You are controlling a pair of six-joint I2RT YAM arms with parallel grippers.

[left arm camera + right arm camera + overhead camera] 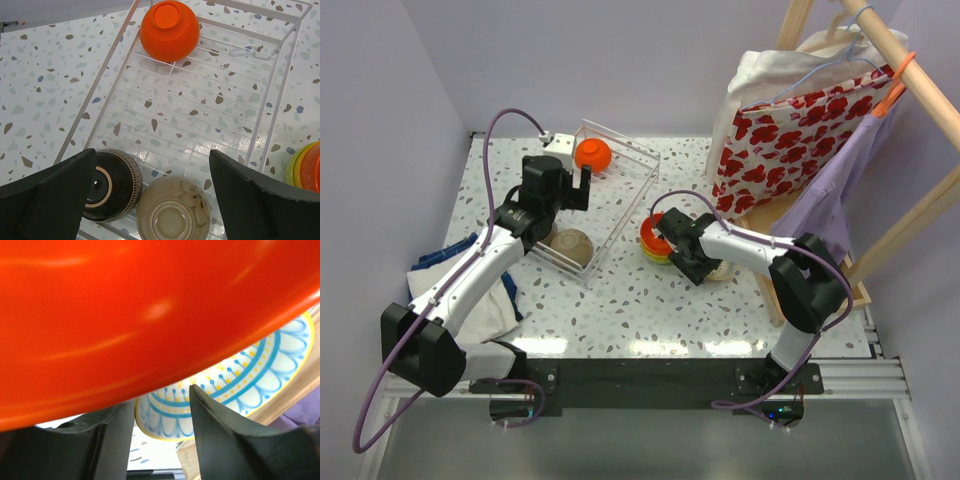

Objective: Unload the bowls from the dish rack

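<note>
The white wire dish rack (620,185) (200,100) holds three upside-down bowls. An orange-red bowl (169,30) (592,153) lies at its far end. A dark brown bowl (111,185) and a tan flowered bowl (174,210) (572,245) lie at its near end. My left gripper (160,200) (578,188) hovers open above those two, with nothing between its fingers. Right of the rack stands a stack of bowls (655,240) topped by an orange-red bowl (125,315). My right gripper (160,400) (675,248) sits at that stack's rim, jaws parted. The cream patterned bowl (240,385) (720,270) lies just right of it.
A wooden clothes rack (910,80) with hanging clothes and a red-flowered bag (790,140) fills the back right. Crumpled cloths (470,290) lie at the left front. A small white box (557,143) is part of my left gripper's wrist.
</note>
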